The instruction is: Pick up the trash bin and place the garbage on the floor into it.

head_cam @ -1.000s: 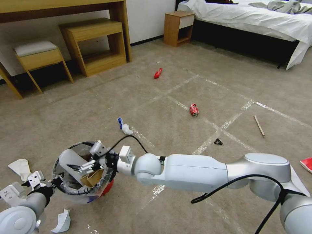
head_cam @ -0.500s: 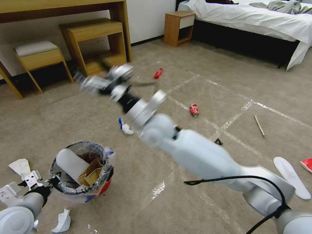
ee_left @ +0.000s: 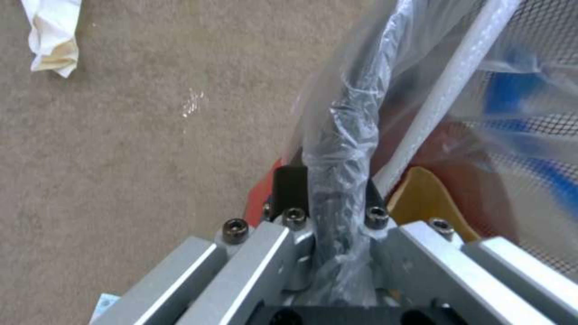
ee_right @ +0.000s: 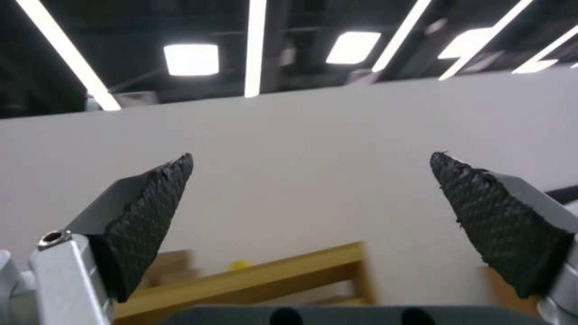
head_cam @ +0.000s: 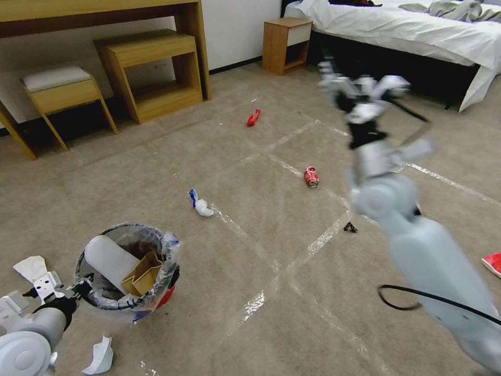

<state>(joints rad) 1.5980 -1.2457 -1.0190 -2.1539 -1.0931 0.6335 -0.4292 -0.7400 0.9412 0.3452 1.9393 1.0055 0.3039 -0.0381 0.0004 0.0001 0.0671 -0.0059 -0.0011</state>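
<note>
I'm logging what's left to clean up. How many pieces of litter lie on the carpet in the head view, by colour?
Red: 3 (wrapper, can, edge piece)
White: 3 (blue-tipped wad, plain wad, torn scrap)
Black: 1 (small bit)
Total: 7; the right arm may hide more.

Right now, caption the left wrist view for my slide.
Left tool clamped on the bag-lined rim of the trash bin, above the carpeted floor.

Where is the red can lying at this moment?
In the head view, the red can lies on the floor near the middle, beside a tape strip, between the white-and-blue wad and the raised right arm.
</note>
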